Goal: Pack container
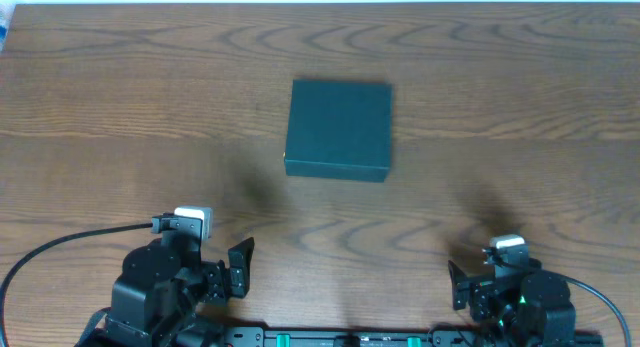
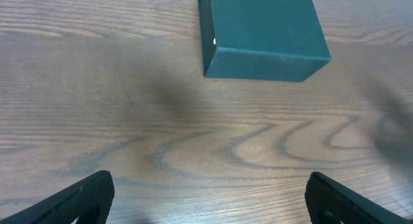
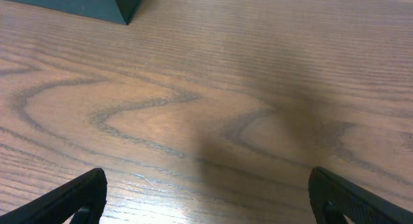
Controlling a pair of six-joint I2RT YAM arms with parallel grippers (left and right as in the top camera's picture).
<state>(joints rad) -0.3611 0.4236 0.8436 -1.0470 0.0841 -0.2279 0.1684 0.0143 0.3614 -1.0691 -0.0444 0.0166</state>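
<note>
The container (image 1: 338,129) is a matte dark teal-black box, lid shut, lying flat at the middle of the wooden table. It also shows in the left wrist view (image 2: 261,33) at the top, and one corner shows in the right wrist view (image 3: 84,4) at the top left. My left gripper (image 1: 240,267) is open and empty near the front edge, left of the container; in its own view (image 2: 208,198) only bare wood lies between the fingers. My right gripper (image 1: 458,285) is open and empty at the front right, with bare wood between its fingers in its own view (image 3: 206,198). No snack packets are in view.
The wooden table (image 1: 520,117) runs to a pale edge at the far side. A black cable (image 1: 60,242) curves from the left arm at the front left. Arm shadows fall on the wood in front of the container.
</note>
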